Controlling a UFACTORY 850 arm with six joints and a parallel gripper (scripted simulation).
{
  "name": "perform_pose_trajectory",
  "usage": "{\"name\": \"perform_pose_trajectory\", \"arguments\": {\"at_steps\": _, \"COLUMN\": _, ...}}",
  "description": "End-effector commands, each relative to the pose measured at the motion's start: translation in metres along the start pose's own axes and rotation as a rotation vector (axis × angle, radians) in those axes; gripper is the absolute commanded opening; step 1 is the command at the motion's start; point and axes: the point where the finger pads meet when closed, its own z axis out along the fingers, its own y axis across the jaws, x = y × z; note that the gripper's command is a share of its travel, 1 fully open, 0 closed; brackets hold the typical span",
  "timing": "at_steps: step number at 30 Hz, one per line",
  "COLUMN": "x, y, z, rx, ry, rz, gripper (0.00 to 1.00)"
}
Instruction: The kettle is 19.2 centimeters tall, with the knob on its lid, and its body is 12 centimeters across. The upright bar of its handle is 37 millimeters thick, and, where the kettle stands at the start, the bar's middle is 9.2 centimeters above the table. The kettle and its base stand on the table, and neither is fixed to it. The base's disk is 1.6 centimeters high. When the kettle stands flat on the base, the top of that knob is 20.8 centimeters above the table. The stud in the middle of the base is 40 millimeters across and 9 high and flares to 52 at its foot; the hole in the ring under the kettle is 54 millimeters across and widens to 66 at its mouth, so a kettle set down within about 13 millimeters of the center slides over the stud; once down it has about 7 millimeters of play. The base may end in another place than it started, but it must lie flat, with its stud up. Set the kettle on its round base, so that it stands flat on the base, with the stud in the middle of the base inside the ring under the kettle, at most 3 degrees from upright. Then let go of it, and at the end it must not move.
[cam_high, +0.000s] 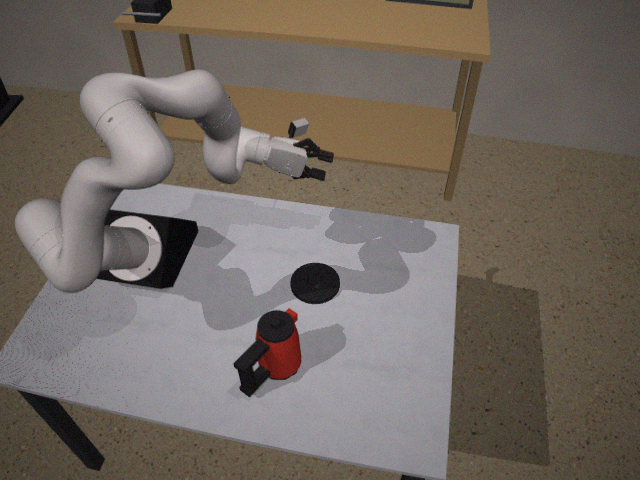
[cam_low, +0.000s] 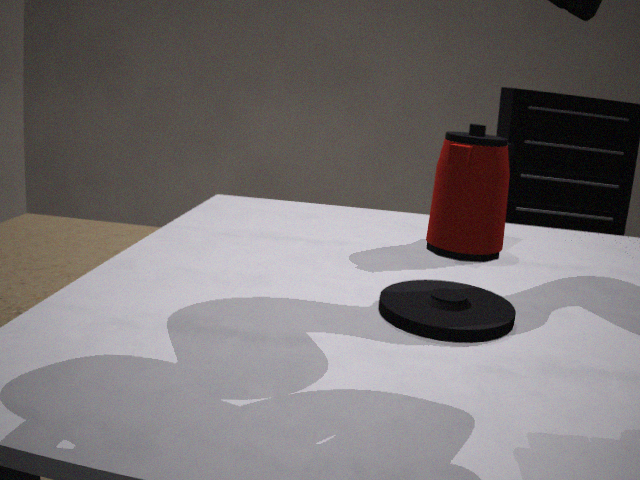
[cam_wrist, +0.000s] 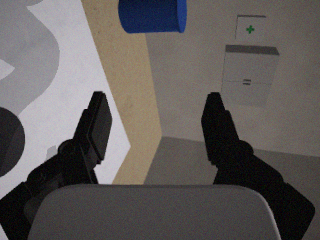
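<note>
the kettle is standing upright on the table, just beside the base, not on it. the gripper is being held high above the far edge, jaws apart on nothing, likely awaiting approach. the handle is being shown only from the top; the stud is best shown by the exterior view.

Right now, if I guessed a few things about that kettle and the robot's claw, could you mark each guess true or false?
1. The red kettle stands upright on the table. True.
2. The kettle already sits on its round black base. False: it stands beside the base, apart from it.
3. The gripper holds the kettle's handle. False: it is open, holds nothing, and hangs high above the table's far side.
4. The base lies flat with its stud up. True.
5. The kettle's lid is off. False: the black lid with its knob is on.
</note>
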Motion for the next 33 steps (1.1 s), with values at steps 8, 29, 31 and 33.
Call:
{"name": "perform_pose_trajectory", "arguments": {"at_steps": 8, "x": -0.011, "y": 0.003, "z": 0.004, "rx": 0.014, "ry": -0.027, "rz": -0.059, "gripper": 0.81}}
{"name": "perform_pose_trajectory", "arguments": {"at_steps": 29, "x": -0.044, "y": 0.008, "z": 0.013, "rx": 0.07, "ry": -0.095, "rz": -0.227, "gripper": 0.81}}
{"name": "perform_pose_trajectory", "arguments": {"at_steps": 31, "x": -0.048, "y": 0.009, "z": 0.014, "rx": 0.079, "ry": -0.103, "rz": -0.249, "gripper": 0.81}}
{"name": "perform_pose_trajectory", "arguments": {"at_steps": 33, "x": -0.053, "y": 0.01, "z": 0.015, "rx": 0.088, "ry": -0.111, "rz": -0.272, "gripper": 0.81}}
